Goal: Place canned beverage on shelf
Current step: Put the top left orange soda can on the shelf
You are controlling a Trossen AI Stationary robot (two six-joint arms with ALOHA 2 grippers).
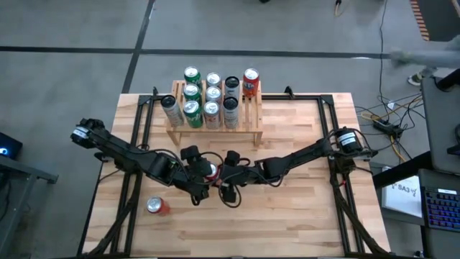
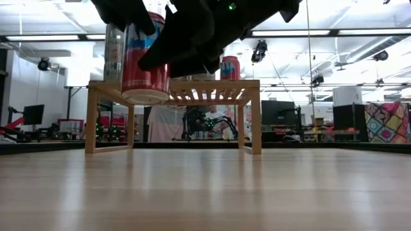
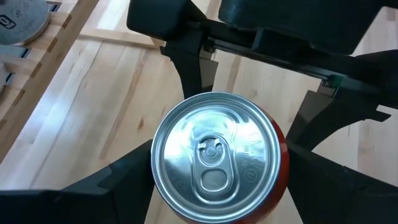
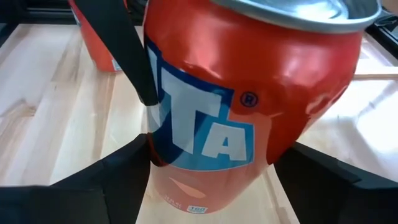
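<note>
Above the worktop centre, both arms angled inward: left gripper and right gripper each clamped on raised red can.

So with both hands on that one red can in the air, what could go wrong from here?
1. The red aluminium soda can hangs above the table between the left hand and right hand; a mistimed release could drop it.
2. The low light-wood slatted shelf is already crowded with cans, so placing another risks knocking one over.
</note>
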